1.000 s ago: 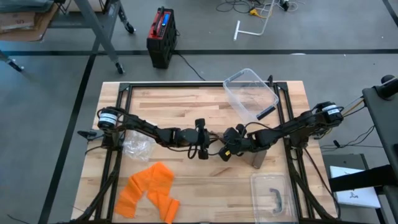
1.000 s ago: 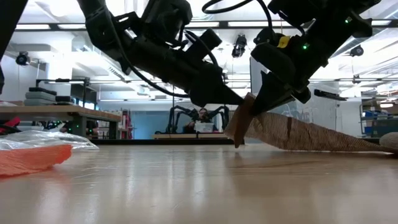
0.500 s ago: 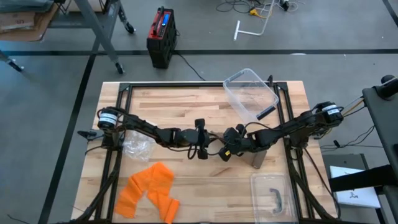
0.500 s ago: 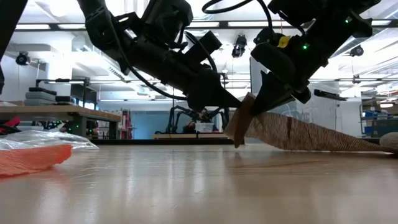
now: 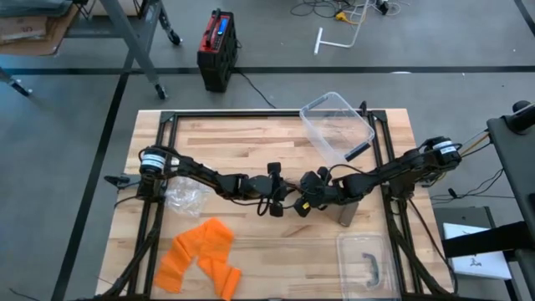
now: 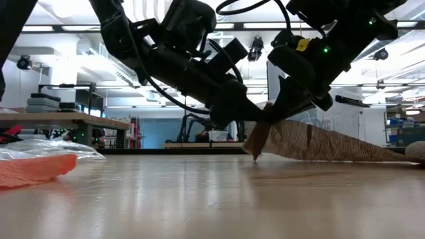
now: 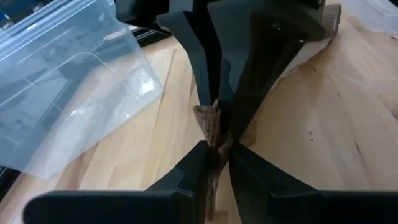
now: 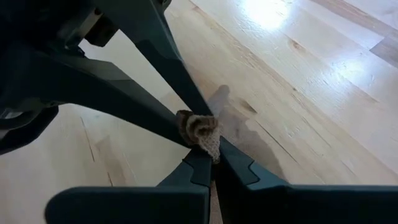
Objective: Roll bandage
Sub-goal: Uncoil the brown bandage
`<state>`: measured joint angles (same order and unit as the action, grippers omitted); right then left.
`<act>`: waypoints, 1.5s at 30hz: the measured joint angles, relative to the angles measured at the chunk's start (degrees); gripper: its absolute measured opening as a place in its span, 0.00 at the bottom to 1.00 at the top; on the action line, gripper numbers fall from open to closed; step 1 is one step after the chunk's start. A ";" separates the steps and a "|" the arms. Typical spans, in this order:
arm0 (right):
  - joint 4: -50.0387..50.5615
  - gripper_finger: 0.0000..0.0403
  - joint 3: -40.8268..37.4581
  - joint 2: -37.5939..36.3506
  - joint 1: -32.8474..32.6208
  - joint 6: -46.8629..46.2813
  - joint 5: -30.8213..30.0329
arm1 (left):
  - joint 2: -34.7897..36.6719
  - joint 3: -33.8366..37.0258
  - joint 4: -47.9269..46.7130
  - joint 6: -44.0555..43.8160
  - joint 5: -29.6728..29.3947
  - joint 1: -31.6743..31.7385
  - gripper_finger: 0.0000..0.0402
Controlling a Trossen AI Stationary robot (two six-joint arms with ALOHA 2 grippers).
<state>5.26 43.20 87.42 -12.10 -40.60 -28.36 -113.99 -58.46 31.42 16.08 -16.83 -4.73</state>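
The left arm has slid closer, so its left end effector (image 7: 216,163) now pinches the brown bandage (image 6: 319,143) too. The wooden surface (image 5: 251,146) holds the bandage's long tail. The right end effector (image 8: 211,163) is closed tight on the curled tip, likely so both can wind it up together

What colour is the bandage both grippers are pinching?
The bandage is tan-brown with a fine ribbed weave, seen best in the low view.
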 joint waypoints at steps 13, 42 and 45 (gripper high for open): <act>0.48 0.10 0.00 0.00 -0.07 0.79 3.41 | 2.47 0.17 -4.70 -0.04 -0.06 -0.11 0.01; 9.00 0.00 -0.45 0.07 -0.11 -2.31 1.28 | 12.19 0.20 -23.79 -0.05 0.74 -0.04 0.03; 10.06 0.00 -0.76 0.07 -0.11 -3.37 1.23 | 13.86 0.60 -25.32 -0.42 0.55 -0.04 0.01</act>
<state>15.32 42.44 87.48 -12.21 -43.97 -27.13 -100.13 -57.86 6.10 15.65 -16.28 -4.77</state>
